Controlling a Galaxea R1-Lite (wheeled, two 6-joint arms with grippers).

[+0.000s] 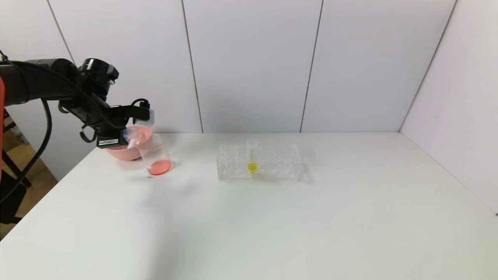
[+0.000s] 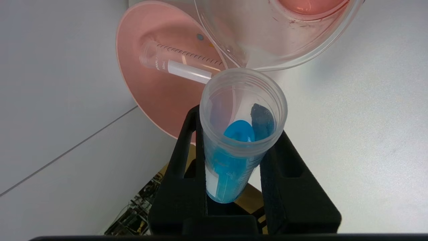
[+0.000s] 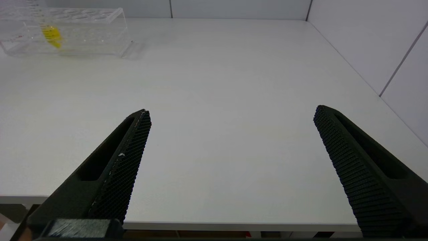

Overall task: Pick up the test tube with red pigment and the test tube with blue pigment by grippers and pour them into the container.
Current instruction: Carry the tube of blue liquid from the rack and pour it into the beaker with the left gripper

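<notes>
1. Left gripper (image 2: pixel 234 147): raised at the far left of the surface (image 1: pixel 272 225), over the pink bowl (image 1: pixel 116 153). Its jaws are clenched on the test tube with blue pigment (image 2: pixel 234 157). From the head view the tube is mostly hidden behind the gripper body; only a pale sliver shows.
2. Test tube with blue pigment: tilted, open mouth beside the pouring lip of the container (image 2: pixel 277 36). Blue liquid sits low in the tube, reaching part-way toward the mouth. Whether rim and lip touch cannot be told.
3. Container (image 1: pixel 155 155): clear beaker, just in front of and beside the pink bowl, with red-orange liquid at its bottom. The left wrist view cuts off its upper part.
4. Test tube with red pigment (image 2: pixel 180 63): lying on its side inside the pink bowl, graduation marks visible. One end is hidden behind the container wall, so what it holds cannot be made out.
5. Tube rack (image 1: pixel 258 161): clear, near the middle of the surface, well apart from the beaker, holding one upright tube with yellow liquid (image 1: pixel 252 157).
6. Right gripper (image 3: pixel 230 160): out of the head view; its own camera shows it near the front edge of the surface, jaws spread wide with nothing between them. The rack is cut off at that view's edge.
</notes>
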